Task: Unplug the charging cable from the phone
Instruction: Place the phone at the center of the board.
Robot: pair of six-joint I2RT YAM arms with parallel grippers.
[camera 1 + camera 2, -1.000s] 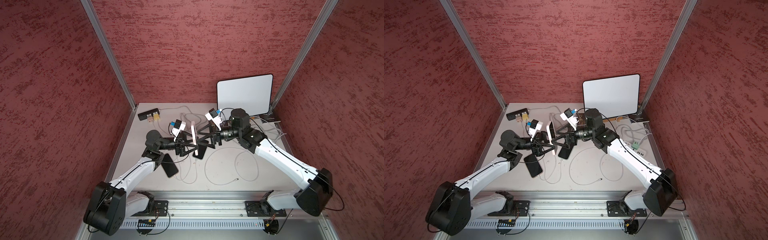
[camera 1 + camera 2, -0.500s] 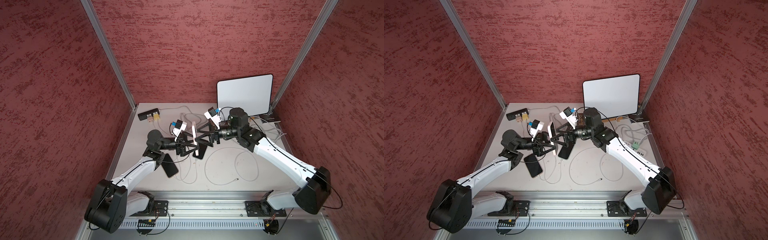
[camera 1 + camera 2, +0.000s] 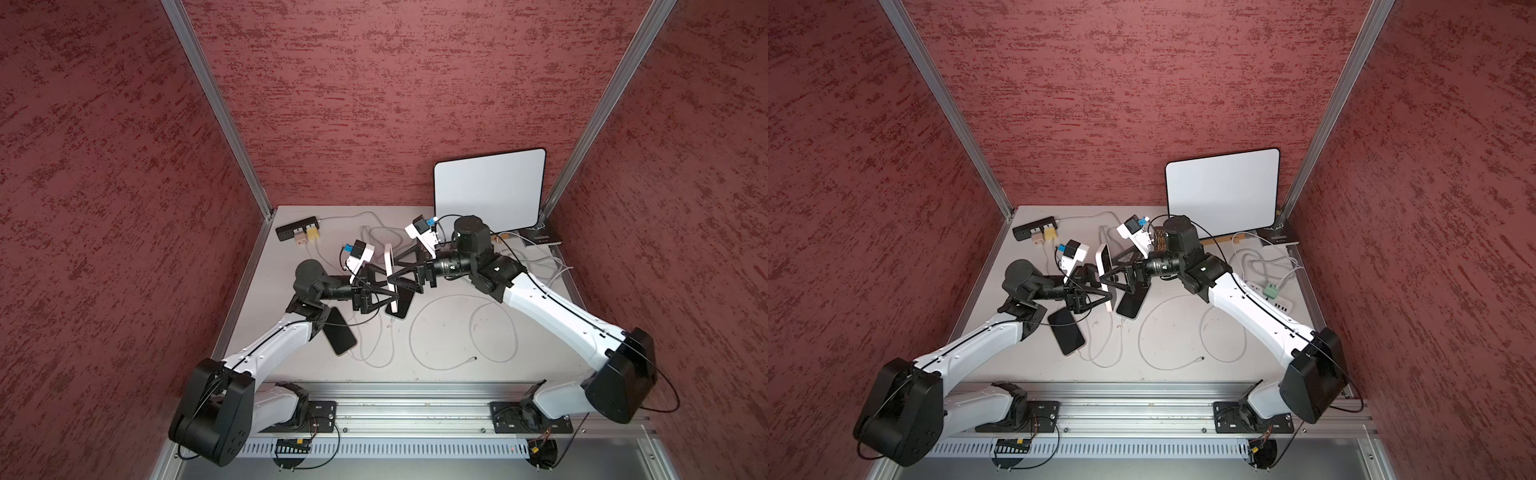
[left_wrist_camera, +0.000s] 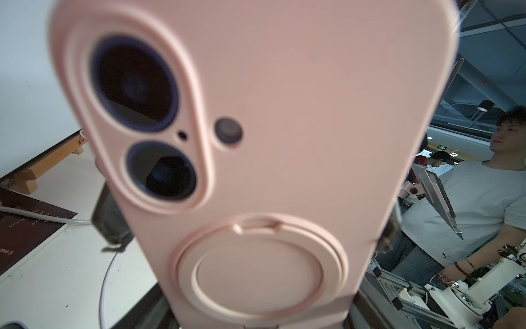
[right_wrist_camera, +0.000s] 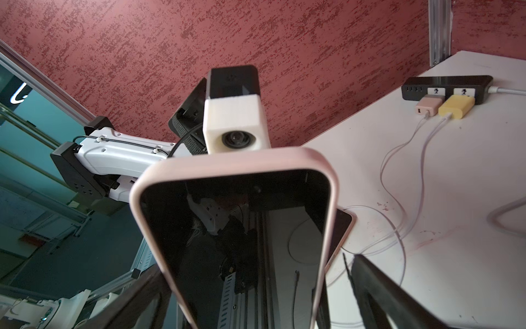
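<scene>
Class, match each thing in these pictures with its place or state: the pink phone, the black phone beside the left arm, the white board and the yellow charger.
Things:
1. pink phone
2. black phone beside the left arm
3. white board
4. yellow charger

Places or states:
A. plugged into the power strip
B. leaning against the back wall
C. upright, gripped by the left gripper
D. lying flat on the table

Pairs: 1-C, 2-D, 3-B, 4-A
</scene>
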